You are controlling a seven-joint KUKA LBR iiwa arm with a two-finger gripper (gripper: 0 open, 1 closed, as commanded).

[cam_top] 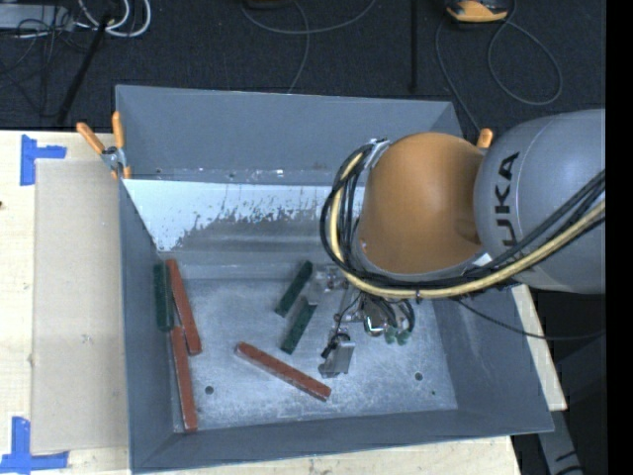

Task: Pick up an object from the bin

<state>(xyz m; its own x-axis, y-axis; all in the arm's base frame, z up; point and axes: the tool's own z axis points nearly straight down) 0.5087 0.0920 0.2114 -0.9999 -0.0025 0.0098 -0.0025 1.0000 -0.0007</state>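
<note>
Strip [282,371], red-brown and flat, slants across the front floor of the bin [247,146]. The gripper [337,356] sits just beside its right end, open or closed I cannot tell. Two dark green strips [299,330] lie just behind it to the left, and the wall strips [184,310] lie farther left.

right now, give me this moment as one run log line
gripper low over bin floor, right of centre | nearest: brown stick, dark green stick | rest: sticks by left wall
</note>
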